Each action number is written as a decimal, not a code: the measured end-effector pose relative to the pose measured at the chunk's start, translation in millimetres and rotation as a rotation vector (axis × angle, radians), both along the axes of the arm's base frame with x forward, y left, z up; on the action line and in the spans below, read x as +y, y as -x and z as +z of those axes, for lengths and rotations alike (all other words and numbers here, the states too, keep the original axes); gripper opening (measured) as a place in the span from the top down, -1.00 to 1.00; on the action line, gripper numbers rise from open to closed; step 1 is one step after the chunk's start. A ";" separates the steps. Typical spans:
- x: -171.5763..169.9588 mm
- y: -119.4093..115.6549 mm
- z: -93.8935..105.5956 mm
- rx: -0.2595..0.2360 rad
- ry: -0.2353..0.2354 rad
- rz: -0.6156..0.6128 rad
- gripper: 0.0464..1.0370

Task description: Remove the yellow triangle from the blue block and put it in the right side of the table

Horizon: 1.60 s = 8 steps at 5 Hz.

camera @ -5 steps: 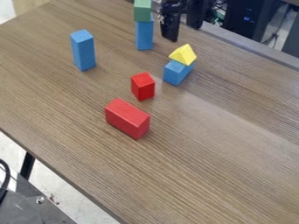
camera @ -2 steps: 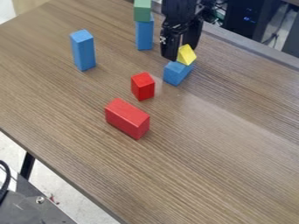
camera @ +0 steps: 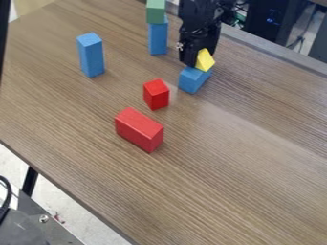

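We locate the yellow triangle [camera: 205, 61] atop the blue block [camera: 193, 80], upper right of centre, with the pincer [camera: 201, 56] at it; whether it is open or gripping, we cannot tell. We judge the triangle light, stiff and sturdy, best held across its flat ends, its slopes being slip-prone.

The gripper [camera: 200, 57] hangs over the far part of the table [camera: 243, 167], at the yellow triangle [camera: 205, 62] on the low blue block [camera: 193, 80]. To its left, a green block [camera: 155, 12] tops an upright blue block [camera: 158, 37]; farther left stands a tall blue block [camera: 91, 56]. Nearer are a small red block [camera: 156, 94] and, nearest, a long red block [camera: 138, 129].
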State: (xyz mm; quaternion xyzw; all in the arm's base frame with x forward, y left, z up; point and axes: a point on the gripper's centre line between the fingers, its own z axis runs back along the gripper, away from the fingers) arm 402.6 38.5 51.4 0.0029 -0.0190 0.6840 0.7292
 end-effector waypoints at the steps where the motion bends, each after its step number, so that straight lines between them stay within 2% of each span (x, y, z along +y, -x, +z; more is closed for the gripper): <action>1: 0.3 -0.3 0.7 0.001 -0.006 -0.021 -0.04; 2: -4.5 -0.7 0.7 0.002 -0.004 -0.079 -0.04; 3: -20.4 -3.5 19.3 -0.042 0.013 -0.135 -0.04; 4: -48.7 -3.0 40.0 -0.087 0.017 -0.251 -0.04; 6: -94.1 6.7 27.2 -0.067 -0.023 -0.465 -0.04; 8: -108.8 21.2 -20.5 0.035 -0.035 -0.566 -0.04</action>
